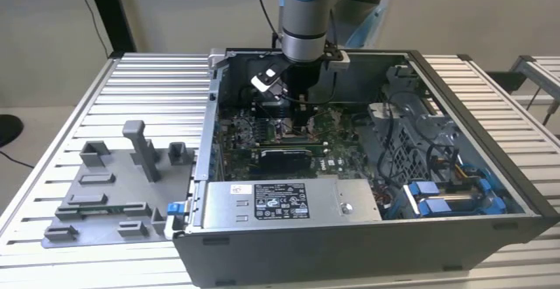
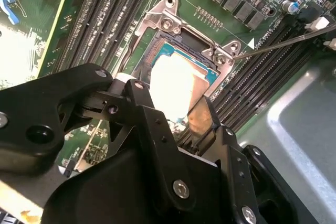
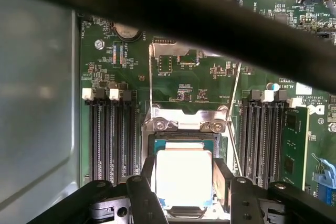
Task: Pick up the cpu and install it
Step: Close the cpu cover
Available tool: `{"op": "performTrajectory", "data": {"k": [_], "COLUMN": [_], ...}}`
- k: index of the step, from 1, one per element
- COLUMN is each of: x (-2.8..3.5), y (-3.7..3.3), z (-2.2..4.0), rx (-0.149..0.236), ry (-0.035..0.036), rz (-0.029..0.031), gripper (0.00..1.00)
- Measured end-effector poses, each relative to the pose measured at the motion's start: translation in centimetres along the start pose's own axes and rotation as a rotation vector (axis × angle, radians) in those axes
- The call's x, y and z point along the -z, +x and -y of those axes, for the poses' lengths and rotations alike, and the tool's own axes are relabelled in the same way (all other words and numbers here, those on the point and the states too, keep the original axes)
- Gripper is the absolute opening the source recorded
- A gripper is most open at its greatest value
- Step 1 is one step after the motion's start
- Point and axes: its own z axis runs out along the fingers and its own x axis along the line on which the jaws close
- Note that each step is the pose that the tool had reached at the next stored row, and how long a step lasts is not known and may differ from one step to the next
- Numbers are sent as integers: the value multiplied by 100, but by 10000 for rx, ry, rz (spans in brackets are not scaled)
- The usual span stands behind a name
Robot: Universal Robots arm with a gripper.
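The cpu (image 3: 184,177) is a small square chip with a pale shiny top (image 2: 176,82). It lies within the silver metal-framed socket (image 3: 184,125) of the green board, level with the frame's opening. My gripper (image 3: 184,184) reaches straight down into the open computer case (image 1: 473,230), and its black fingers (image 3: 148,179) press against two opposite edges of the chip. In the exterior view the gripper (image 1: 300,128) stands low over the board's middle. Whether the chip rests fully on the socket's floor is hidden by the fingers.
The socket's thin lever rod (image 2: 283,43) stands swung open beside the frame. Black memory slots (image 3: 110,140) flank the socket on both sides. A silver power supply box (image 1: 289,200) fills the case's near side. A grey parts fixture (image 1: 114,191) sits on the table at the exterior view's left.
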Motion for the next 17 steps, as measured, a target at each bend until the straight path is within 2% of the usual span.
{"op": "performTrajectory", "data": {"k": [17], "x": [-42], "y": [-2], "z": [1], "rx": [0], "ry": [1], "rz": [96], "gripper": [0]}}
